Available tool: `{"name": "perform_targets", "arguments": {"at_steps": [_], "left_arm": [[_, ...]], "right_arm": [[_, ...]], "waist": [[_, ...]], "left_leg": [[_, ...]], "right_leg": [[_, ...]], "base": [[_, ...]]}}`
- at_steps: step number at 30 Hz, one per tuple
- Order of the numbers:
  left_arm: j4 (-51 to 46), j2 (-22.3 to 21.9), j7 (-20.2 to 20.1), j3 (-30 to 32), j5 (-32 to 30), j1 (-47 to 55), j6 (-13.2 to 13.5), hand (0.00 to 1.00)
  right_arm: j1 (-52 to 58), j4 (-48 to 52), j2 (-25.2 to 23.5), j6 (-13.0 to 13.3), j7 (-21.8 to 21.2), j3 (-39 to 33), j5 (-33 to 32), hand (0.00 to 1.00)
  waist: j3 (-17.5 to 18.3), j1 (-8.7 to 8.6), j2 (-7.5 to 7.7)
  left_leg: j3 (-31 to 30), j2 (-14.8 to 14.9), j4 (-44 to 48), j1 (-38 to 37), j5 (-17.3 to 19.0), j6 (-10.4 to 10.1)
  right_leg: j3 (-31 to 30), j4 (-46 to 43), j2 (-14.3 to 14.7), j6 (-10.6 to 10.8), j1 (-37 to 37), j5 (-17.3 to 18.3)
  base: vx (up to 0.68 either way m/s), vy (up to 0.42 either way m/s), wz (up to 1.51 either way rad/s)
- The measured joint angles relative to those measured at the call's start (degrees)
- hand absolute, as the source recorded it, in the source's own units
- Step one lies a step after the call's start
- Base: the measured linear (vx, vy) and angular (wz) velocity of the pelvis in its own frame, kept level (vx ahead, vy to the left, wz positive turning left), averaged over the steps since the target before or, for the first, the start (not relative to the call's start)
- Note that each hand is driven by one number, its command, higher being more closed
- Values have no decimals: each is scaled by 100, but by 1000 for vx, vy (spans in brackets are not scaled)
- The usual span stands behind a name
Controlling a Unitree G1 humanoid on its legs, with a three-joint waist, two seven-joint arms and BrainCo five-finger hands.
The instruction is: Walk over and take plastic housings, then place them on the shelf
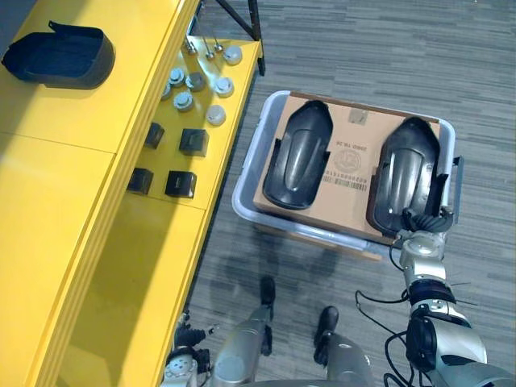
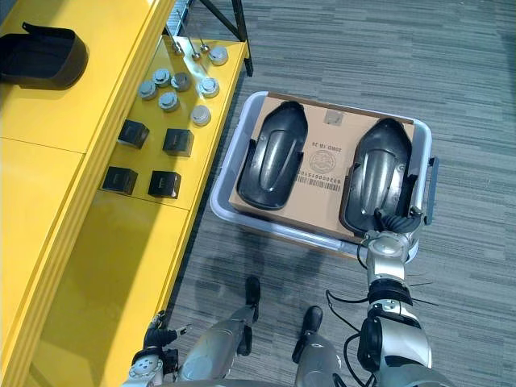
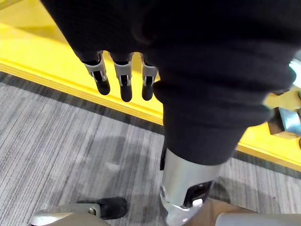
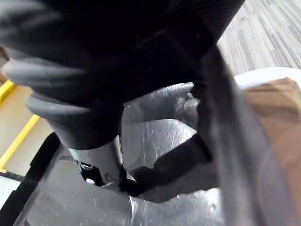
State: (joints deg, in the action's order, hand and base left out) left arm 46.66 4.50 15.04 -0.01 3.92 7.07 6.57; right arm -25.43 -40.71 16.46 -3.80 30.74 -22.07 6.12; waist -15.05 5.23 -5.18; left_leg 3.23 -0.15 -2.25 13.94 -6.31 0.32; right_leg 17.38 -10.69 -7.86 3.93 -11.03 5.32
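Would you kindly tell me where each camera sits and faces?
Left eye view: on the head, looking down at the yellow shelf, the bin and the right hand gripping the right housing.
Right eye view: beside it, same scene.
Left wrist view: on the left wrist, along the open left hand toward floor and shelf edge.
Right wrist view: on the right wrist, close against that housing.

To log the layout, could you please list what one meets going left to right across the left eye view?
Shelf housing → black blocks → left crate housing → right crate housing.
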Motion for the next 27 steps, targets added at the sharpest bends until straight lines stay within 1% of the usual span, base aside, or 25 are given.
{"name": "perform_targets", "arguments": {"at_steps": [4, 5, 7, 9, 11, 12, 13, 16, 17, 19, 20, 21, 22, 23, 26, 27], "left_arm": [[-154, -2, -10, 4, -9, 19, -18, 0], [-268, -2, -12, 15, -19, 37, -23, 0], [-475, -2, -26, 15, -25, 44, -67, 0], [-754, 5, -87, 20, -56, 92, -105, 0], [-1197, 0, -130, 0, -70, 131, -115, 0], [-1354, -3, -130, -15, -73, 166, -114, 0], [-1674, -5, -131, -67, -79, 247, -113, 0], [-2467, -89, -131, -214, -73, 313, -103, 0], [-3008, -204, -122, -233, -63, 304, -86, 0], [-3579, -249, -113, -349, -60, 304, -51, 0], [-4048, -255, -98, -466, -54, 297, 26, 0], [-4439, -270, -83, -600, -51, 258, 102, 0], [-4607, -273, -62, -668, -52, 222, 137, 0], [-4972, -290, 28, -822, -53, 99, 163, 0], [-5316, -320, 136, -1057, -50, -206, 221, 0], [-5403, -319, 180, -1131, -45, -334, 257, 0]], "right_arm": [[645, 903, -168, -23, -53, -20, 213, 100], [837, 1194, -226, -42, -67, -55, 358, 100], [1126, 1616, -329, -61, -67, -202, 483, 100], [1366, 2011, -428, -124, -63, -364, 645, 100], [1612, 2553, -542, -136, -58, -490, 874, 100], [1662, 2702, -569, -135, -52, -491, 948, 100], [1710, 2992, -640, -132, -50, -487, 1058, 100], [1865, 3660, -768, -119, 51, -428, 1326, 100], [1940, 3963, -846, -109, 62, -354, 1505, 100], [1963, 4217, -960, -108, 63, -160, 1624, 100], [1991, 4415, -1033, -104, 55, 40, 1735, 100], [2086, 4663, -1111, -99, 48, 271, 1833, 100], [2118, 4756, -1167, -77, 42, 373, 1903, 100], [2147, 4938, -1256, -24, 28, 653, 1980, 100], [2148, 5175, -1316, 31, -10, 1178, 2145, 100], [2147, 5293, -1374, 103, -88, 1409, 2163, 100]], "waist": [[10, -59, 20], [17, -121, 31], [39, -136, 70], [125, -155, 147], [241, -188, 261], [289, -206, 288], [373, -274, 327], [505, -320, 335], [543, -340, 335], [550, -394, 334], [572, -433, 326], [624, -435, 308], [658, -436, 300], [714, -438, 279], [828, -440, 249], [863, -437, 246]], "left_leg": [[-17, 0, -111, -251, 0, 0], [-37, -11, -139, -300, 0, 0], [-39, -21, -181, -394, -2, 1], [-38, -29, -189, -455, -2, 1], [-31, -16, -237, -571, -1, 1], [-28, -10, -270, -597, -2, 2], [-13, -8, -287, -623, -2, 2], [2, -14, -304, -680, -1, 4], [2, -12, -304, -720, -1, 4], [3, -9, -306, -807, -1, 5], [7, -3, -307, -838, 0, 5], [12, 6, -308, -839, 0, 5], [13, 11, -308, -839, 0, 5], [25, 17, -308, -873, 0, 5], [59, 19, -309, -944, 0, 5], [88, 24, -309, -983, 0, 5]], "right_leg": [[17, 86, -13, 6, 250, 3], [51, 94, -25, 13, 307, 7], [51, 110, -33, 17, 381, 8], [54, 154, -36, 25, 456, 7], [53, 208, -18, 37, 568, 0], [43, 212, -13, 37, 572, 0], [15, 213, -9, 36, 580, 0], [-10, 231, -15, 37, 630, 0], [-9, 240, -15, 37, 675, 0], [-7, 261, -16, 37, 764, 0], [-10, 272, -15, 37, 800, 0], [-13, 275, -14, 37, 799, 0], [-14, 276, -14, 36, 799, -1], [-23, 278, -11, 36, 832, -1], [-40, 296, -10, 35, 900, -2], [-59, 296, -8, 34, 926, -4]], "base": [[35, -18, 5], [21, 0, 7], [11, 1, 3], [17, -4, 0], [0, 0, 0], [20, -16, -8], [25, -14, -12], [11, -6, -5], [0, 0, 0], [0, 0, 0], [0, 0, 0], [0, 0, 0], [0, 0, 0], [0, 0, 0], [2, -1, -2], [5, -2, -8]]}}
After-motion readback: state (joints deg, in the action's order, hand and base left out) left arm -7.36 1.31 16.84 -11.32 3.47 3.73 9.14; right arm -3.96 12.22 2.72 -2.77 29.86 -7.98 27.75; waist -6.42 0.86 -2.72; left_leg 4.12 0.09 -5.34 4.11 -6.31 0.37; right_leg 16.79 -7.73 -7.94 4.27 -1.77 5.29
